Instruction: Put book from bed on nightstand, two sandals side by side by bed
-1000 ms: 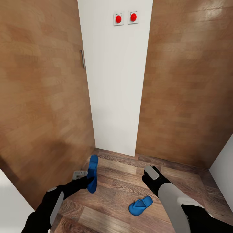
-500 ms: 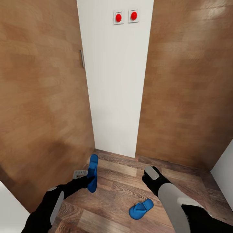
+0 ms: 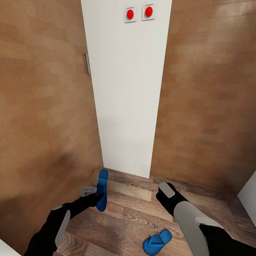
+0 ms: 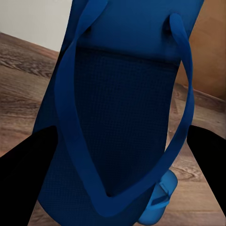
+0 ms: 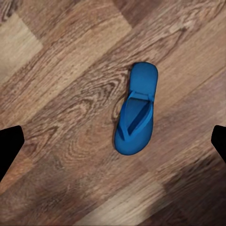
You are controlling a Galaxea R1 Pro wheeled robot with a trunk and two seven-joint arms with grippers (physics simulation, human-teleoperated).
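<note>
One bright blue sandal (image 3: pixel 102 188) hangs just above the wood floor, pinched at its side by my left gripper (image 3: pixel 95 194). In the left wrist view the sandal (image 4: pixel 122 108) sits strap side up between the black fingers (image 4: pixel 23 174) of the left gripper (image 4: pixel 117 160). The other sandal (image 3: pixel 157 242) lies flat on the floor near my right arm, strap up; it shows too as the sandal (image 5: pixel 136 116) under my right gripper (image 5: pixel 114 143) and the sandal (image 4: pixel 159 203) beyond the held one. My right gripper (image 3: pixel 164 195) hovers open above the floor. The book, bed and nightstand are out of view.
A white wall panel (image 3: pixel 126 92) with two red buttons (image 3: pixel 130 14) stands straight ahead. Tall wood-grain panels (image 3: pixel 42 106) close in on both sides, the left one with a metal handle (image 3: pixel 86 63). A white surface (image 3: pixel 249 190) edges in at the lower right.
The whole view has shifted: the wall and panels are closer and the floor sandal sits lower in the picture. Both arms keep their pose, the left still holding its sandal.
</note>
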